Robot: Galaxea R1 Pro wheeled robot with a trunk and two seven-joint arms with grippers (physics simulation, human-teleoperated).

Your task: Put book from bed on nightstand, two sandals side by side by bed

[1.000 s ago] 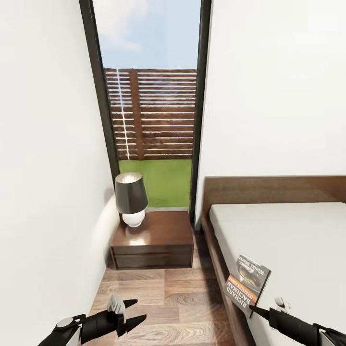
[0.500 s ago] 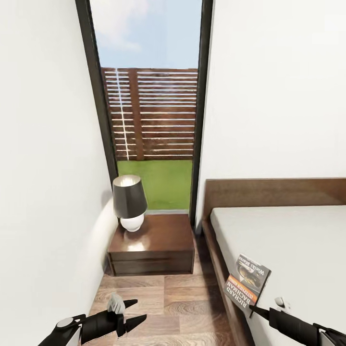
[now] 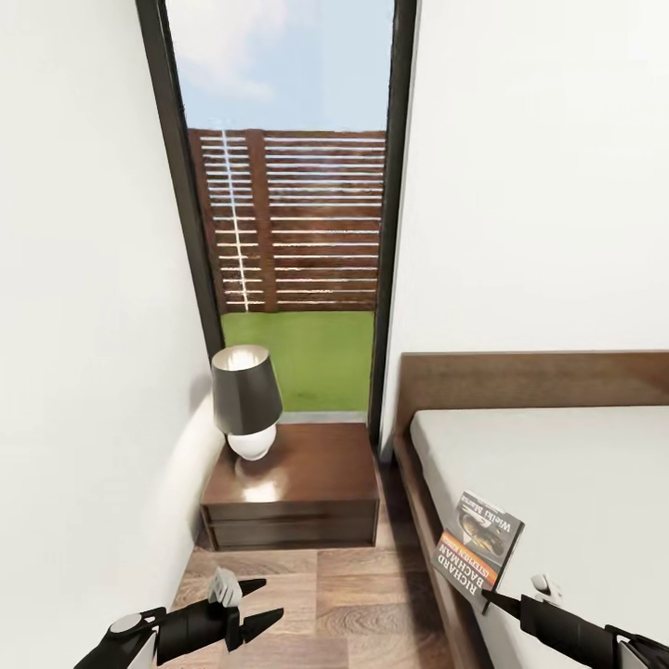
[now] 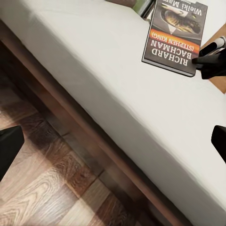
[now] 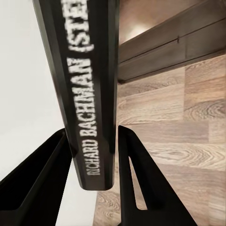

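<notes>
Camera nearer nightstand (image 3: 293, 483); "RICHARD BACHMAN" book (image 3: 481, 548).

Bright, even daylight comes through the tall dark-framed window (image 3: 288, 214). The glossy dark-brown wooden nightstand (image 3: 293, 478) shows a pale glare beside the black-shaded lamp (image 3: 245, 400). Shadows are soft. Wall lines lean at the head view's edges; the right wrist view is blurred close up.
</notes>
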